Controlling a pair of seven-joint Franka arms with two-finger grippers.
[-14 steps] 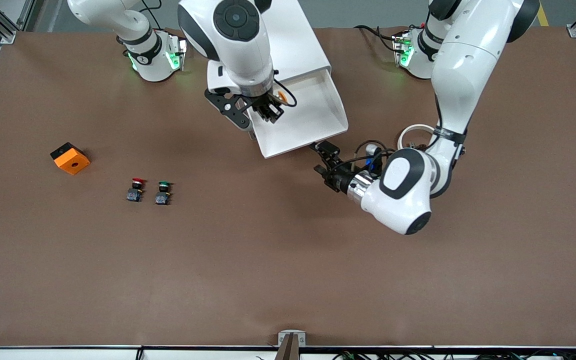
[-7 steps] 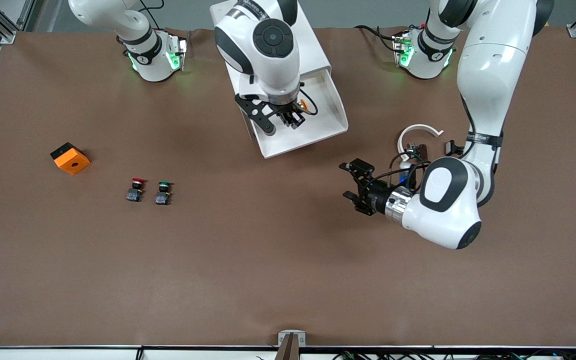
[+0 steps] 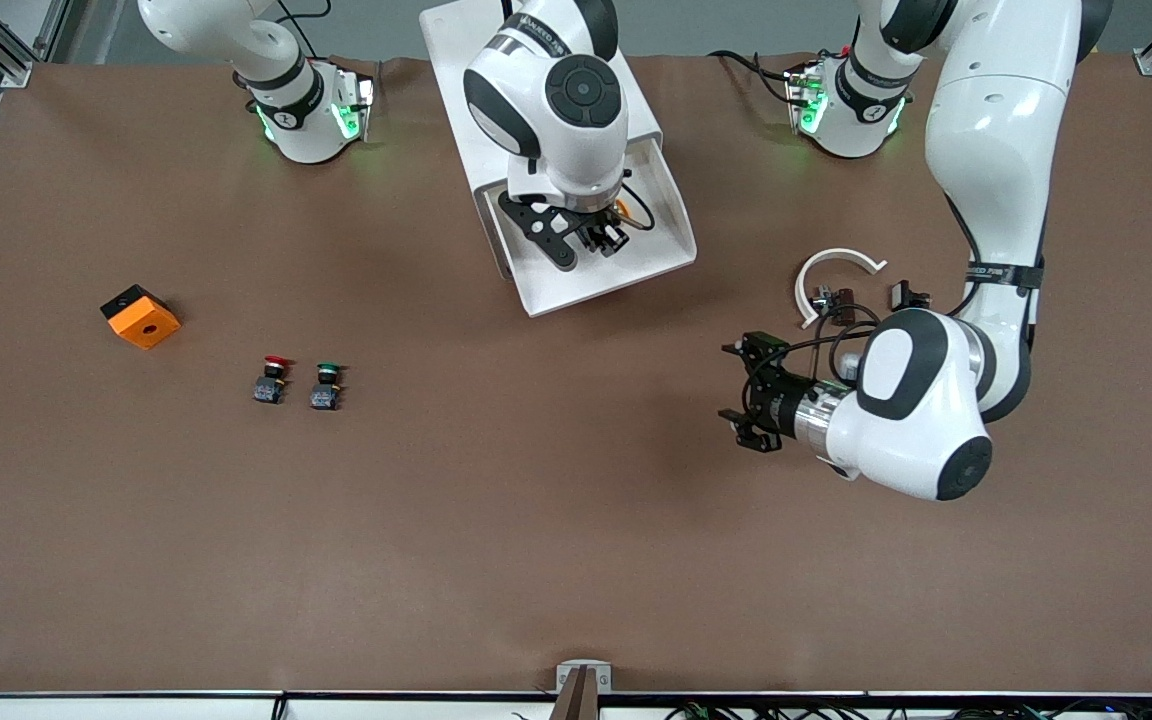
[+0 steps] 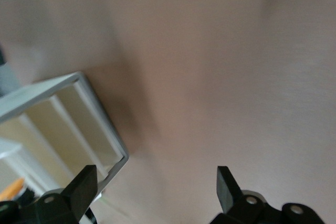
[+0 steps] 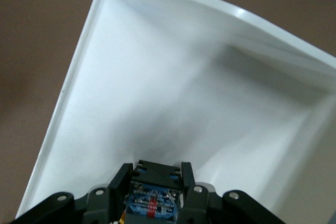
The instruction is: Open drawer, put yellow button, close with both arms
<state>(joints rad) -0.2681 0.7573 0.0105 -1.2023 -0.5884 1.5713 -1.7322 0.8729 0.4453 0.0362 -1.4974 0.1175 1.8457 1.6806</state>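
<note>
The drawer (image 3: pixel 673 238) is the top one of the white cabinet (image 3: pixel 461 70) and stands pulled out, its white tray showing. My right gripper (image 3: pixel 604 238) hangs over the tray, shut on the yellow button (image 3: pixel 622 209). In the right wrist view the button's black and blue body (image 5: pixel 154 195) sits clamped between the fingers of the right gripper (image 5: pixel 156 174), with the tray's bare floor (image 5: pixel 173 87) under it. My left gripper (image 3: pixel 742 385) is open and holds nothing, over bare table toward the left arm's end, apart from the drawer. In the left wrist view the left gripper (image 4: pixel 155 177) frames the mat beside the cabinet's corner (image 4: pixel 113 148).
A red-capped button (image 3: pixel 274 378) and a green-capped button (image 3: pixel 327 385) stand side by side toward the right arm's end. An orange block (image 3: pixel 140 315) lies farther that way. A white curved piece (image 3: pixel 836 262) and small dark parts (image 3: pixel 841 298) lie by the left arm.
My right gripper carried the yellow button farther in over the tray. My left gripper drew back from the drawer's front toward the left arm's end, still open.
</note>
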